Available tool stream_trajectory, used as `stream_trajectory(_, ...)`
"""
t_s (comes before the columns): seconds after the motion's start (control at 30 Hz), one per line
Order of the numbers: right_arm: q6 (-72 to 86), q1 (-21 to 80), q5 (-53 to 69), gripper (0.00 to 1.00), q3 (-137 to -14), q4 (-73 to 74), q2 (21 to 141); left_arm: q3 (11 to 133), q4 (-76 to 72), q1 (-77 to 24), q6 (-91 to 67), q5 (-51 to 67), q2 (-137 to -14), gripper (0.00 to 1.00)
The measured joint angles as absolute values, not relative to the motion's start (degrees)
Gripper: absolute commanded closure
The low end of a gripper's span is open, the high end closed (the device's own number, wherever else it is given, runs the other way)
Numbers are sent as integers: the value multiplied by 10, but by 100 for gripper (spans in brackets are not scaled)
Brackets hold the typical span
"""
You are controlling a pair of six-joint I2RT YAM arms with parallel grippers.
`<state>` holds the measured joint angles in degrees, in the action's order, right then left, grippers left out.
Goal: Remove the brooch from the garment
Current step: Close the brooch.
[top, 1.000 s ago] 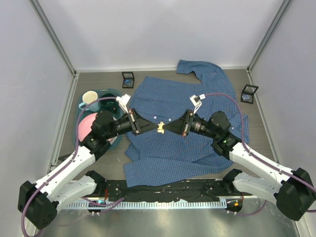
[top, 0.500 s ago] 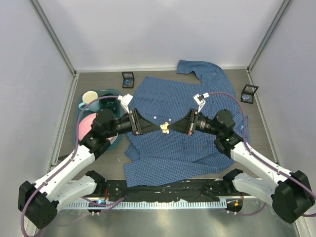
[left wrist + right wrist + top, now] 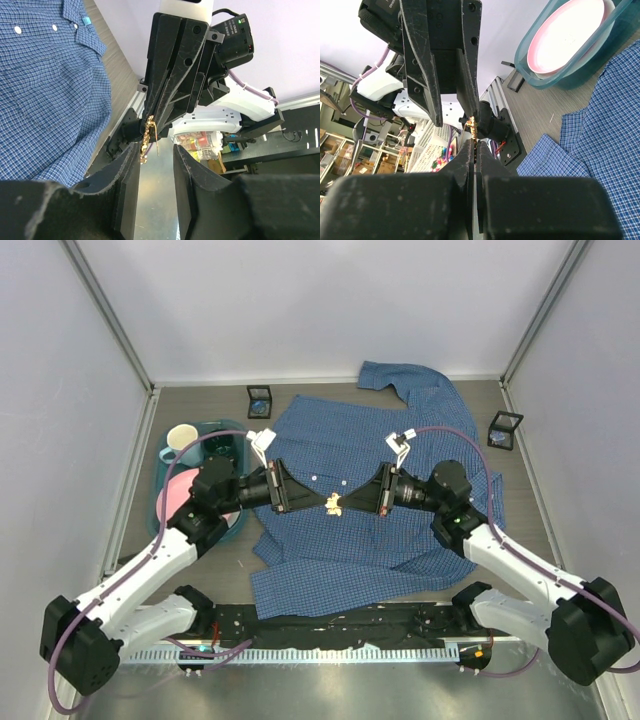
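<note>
The brooch [image 3: 333,504] was off the garment [image 3: 330,565] and up in the air above the shirt's middle, pinched at the tip of the right gripper [image 3: 346,505]. That gripper's jaws were pressed together on it, with no gap showing between them in the right wrist view. The left gripper [image 3: 321,502] faced it tip to tip from the 9 o'clock side, its jaws parted and clamping nothing. In the left wrist view the gold piece stood in the gap between those spread fingers [image 3: 131,165], close against the one on the 9 o'clock side. Whether it touched that finger could not be told.

In the left wrist view the brooch's long axis ran nearly 12 to 6 o'clock, its top leaning slightly towards 1 and its lower end towards 7. A thin pin [image 3: 156,140] hung beside it, almost parallel and pointing down to 6. The right wrist view caught it edge-on, as a narrow gold sliver, again running 12 to 6. From above it was too small to give a heading.

The shirt lay spread flat on the table [image 3: 230,562]. At 9 o'clock of it a teal tub [image 3: 560,80] held a pink plate [image 3: 570,30].
</note>
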<state>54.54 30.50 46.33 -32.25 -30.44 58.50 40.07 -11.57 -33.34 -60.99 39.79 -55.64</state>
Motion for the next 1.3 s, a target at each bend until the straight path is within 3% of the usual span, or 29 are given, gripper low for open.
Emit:
stream_trajectory(0.33,552,305,471,99,-322,-313,589,401,-134,-333,-613,408,-572,75)
stream_trajectory(0.43,555,305,473,99,-322,-315,589,401,-135,-333,-614,412,-575,82)
stream_trajectory(0.57,559,305,476,99,-322,-322,591,401,-137,-333,-615,414,-580,98)
stream_trajectory(0.6,559,305,477,96,-323,-324,592,401,-137,-333,-615,415,-581,100)
stream_trajectory(0.63,560,305,477,89,-323,-324,593,401,-137,-332,-615,416,-581,100)
stream_trajectory(0.67,562,305,477,76,-323,-325,594,401,-138,-332,-613,416,-581,100)
stream_trajectory(0.77,572,305,477,61,-323,-328,594,401,-137,-332,-612,416,-581,100)
stream_trajectory(0.93,579,305,477,55,-322,-338,593,401,-133,-332,-611,412,-573,100)
stream_trajectory(1.3,582,321,472,58,-323,-340,592,404,-132,-332,-613,409,-573,100)
